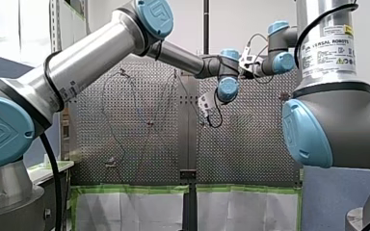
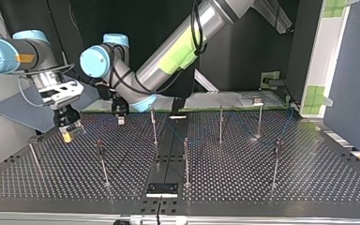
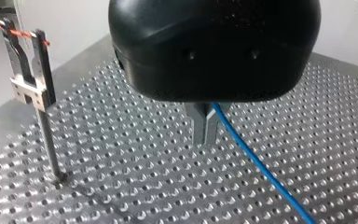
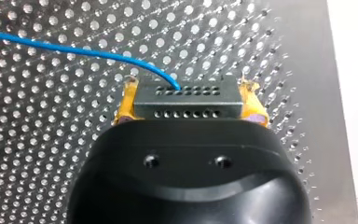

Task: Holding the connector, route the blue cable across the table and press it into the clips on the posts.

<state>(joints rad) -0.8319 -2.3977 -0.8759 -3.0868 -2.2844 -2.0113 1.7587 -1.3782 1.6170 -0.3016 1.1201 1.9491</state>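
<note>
Table (image 3: 121, 154) is lying under my right gripper (image 4: 189, 86), pinching connector (image 4: 186, 106), and left gripper (image 3: 204, 140), clamping cable (image 3: 256, 160) running to its five o'clock.

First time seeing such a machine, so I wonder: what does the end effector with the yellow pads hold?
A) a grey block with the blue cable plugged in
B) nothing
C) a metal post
A: my right end effector clamps the grey connector between its yellow pads, the blue cable entering its holes.
</note>
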